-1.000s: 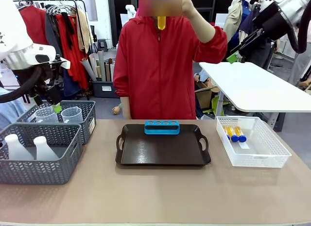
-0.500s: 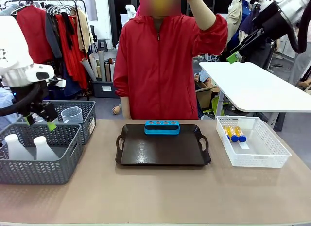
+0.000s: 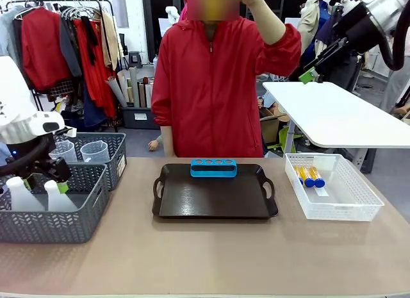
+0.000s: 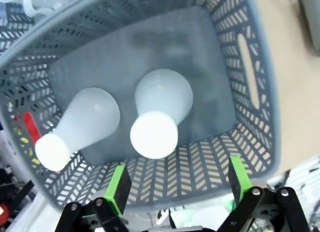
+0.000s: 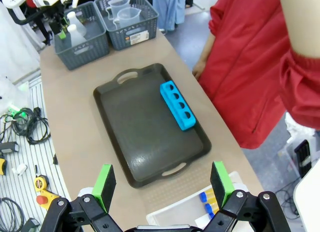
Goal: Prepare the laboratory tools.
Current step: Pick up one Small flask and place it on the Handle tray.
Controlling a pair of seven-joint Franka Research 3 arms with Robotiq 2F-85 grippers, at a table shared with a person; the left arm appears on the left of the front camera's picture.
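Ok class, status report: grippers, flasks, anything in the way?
Left gripper open over grey basket, above a white flask, second flask beside. Right gripper open, high above tray. Basket wall close.

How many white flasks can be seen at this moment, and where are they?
2. Both stand in the near grey basket at the table's left end: the left flask and the right flask beside it. The wrist view into the basket shows none hidden.
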